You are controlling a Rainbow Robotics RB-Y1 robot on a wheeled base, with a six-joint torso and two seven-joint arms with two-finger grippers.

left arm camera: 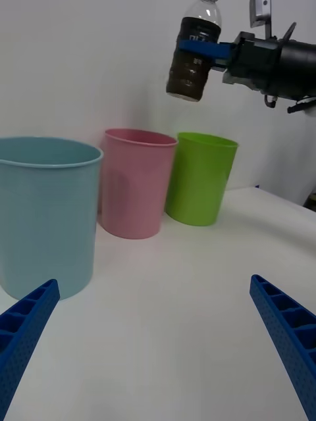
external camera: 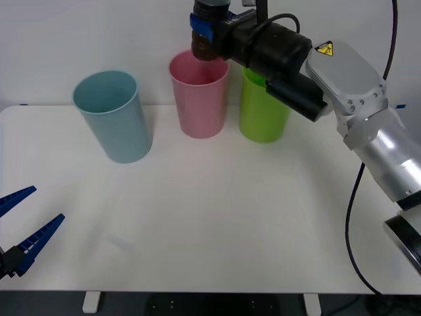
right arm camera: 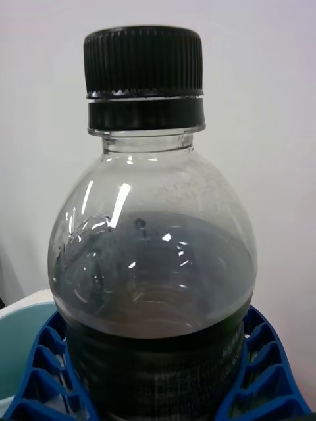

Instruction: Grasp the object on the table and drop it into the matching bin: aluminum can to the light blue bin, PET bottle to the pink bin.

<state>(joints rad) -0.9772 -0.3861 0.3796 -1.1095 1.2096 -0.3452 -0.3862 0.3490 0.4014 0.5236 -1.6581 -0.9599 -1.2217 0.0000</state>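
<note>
Above the far side of the white worktop (external camera: pixel 217 217), the right gripper (external camera: pixel 205 29) holds the PET bottle (left arm camera: pixel 192 59) in the air, its blue ribbed fingers (right arm camera: pixel 263 368) pinching the dark label band on both sides while the black cap (right arm camera: pixel 143 62) points upward. Three tall bins stand in a row beneath: the light blue bin (external camera: pixel 113 117) toward the robot's left, the pink bin (external camera: pixel 198 95) in the middle and a lime green bin (external camera: pixel 263 108) just beside it on the right. From the front view the bottle seems to hang over the pink bin's far rim; from the left wrist view it appears to sit over the gap between pink and green, so its true line over the opening is hard to judge. That is the main risk: released off-centre, the bottle could strike the pink rim and bounce onto the worktop, or fall into the green bin so close alongside. The bottle also hangs well above the rim, giving it room to tumble. A glancing hit might tip the light, narrow-based bin. The left gripper (external camera: pixel 23 230) waits low at the near left edge, fingers spread wide, well apart from everything.
</note>
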